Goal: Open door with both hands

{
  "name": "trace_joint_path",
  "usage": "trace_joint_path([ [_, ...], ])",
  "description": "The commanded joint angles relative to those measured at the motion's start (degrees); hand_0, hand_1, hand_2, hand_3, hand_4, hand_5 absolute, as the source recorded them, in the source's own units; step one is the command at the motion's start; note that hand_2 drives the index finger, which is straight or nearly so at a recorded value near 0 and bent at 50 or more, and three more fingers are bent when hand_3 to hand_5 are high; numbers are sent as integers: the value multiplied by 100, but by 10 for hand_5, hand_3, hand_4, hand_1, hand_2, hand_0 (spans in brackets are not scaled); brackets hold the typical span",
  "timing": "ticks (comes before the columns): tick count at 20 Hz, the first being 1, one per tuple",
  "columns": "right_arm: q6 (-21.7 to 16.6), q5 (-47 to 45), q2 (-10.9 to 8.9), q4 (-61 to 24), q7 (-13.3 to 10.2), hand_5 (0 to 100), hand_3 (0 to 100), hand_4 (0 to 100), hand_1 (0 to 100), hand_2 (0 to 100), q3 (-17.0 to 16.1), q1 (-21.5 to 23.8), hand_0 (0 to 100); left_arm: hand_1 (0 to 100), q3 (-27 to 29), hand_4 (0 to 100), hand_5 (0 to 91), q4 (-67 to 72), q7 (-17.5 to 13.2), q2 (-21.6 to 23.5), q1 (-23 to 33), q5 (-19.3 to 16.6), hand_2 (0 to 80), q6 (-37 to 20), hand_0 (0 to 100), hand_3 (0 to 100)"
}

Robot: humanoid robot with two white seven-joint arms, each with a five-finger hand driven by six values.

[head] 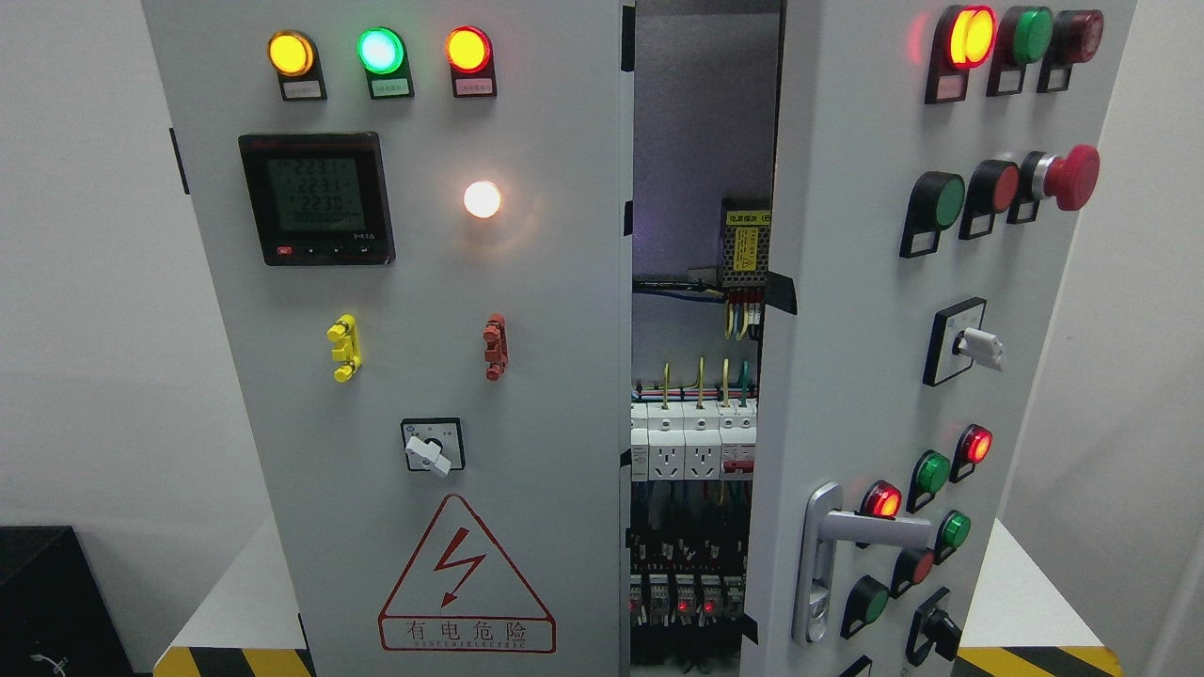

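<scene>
The right door (847,310) of the grey electrical cabinet stands swung partly open, its face angled away toward the right, carrying lit red and green lamps, a red mushroom button (1072,176), a rotary switch (969,343) and a silver lever handle (832,555) low on its inner edge; the left door (423,376) is shut flat, with three lit indicator lamps along the top, a digital meter (315,197), a glowing white lamp (482,198), yellow and red clips, a selector switch (433,447) and a red triangular shock warning sign (466,583); between the doors the gap shows breakers, sockets (691,451) and wiring; neither hand appears, so no hand's state can be told; the cabinet rests on a white desk (235,592) with hazard striping at its front edge.
</scene>
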Motion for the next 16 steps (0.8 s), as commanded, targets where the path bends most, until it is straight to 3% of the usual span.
trace_joint_path([
  [1,0,1,-2,0,0,0,0,0,142,0,0,0,57,556,140,0,0,-1752,-971,263,987,374,0,-121,120,0],
  [2,0,1,-2,0,0,0,0,0,142,0,0,0,57,556,114,0,0,-3110,-1297,438,1478,769,0,-104,120,0],
  [5,0,1,-2,0,0,0,0,0,142,0,0,0,57,556,227,0,0,-7583,-1397,1613,2999,1457,0,-112,120,0],
  [7,9,1,-2,0,0,0,0,0,142,0,0,0,57,556,1049,0,0,-9540,-1450,2221,3669,2035,0,-95,120,0],
  [9,0,1,-2,0,0,0,0,0,142,0,0,0,57,556,1938,0,0,-10599,-1572,3010,4118,3236,0,-112,120,0],
  [11,9,1,6,0,0,0,0,0,142,0,0,0,57,556,2808,0,0,-10911,-1888,4249,4513,4738,0,-130,120,0],
  [13,0,1,-2,0,0,0,0,0,142,0,0,0,57,556,3635,0,0,-10876,-2327,5068,4883,6259,0,-113,120,0],
  [15,0,1,-2,0,0,0,0,0,142,0,0,0,57,556,4164,0,0,-10763,-2888,5833,4981,7264,0,-86,120,0],
  [16,0,1,-2,0,0,0,0,0,142,0,0,0,57,556,4270,0,0,-10683,-3196,6097,4981,7477,0,-77,120,0],
])
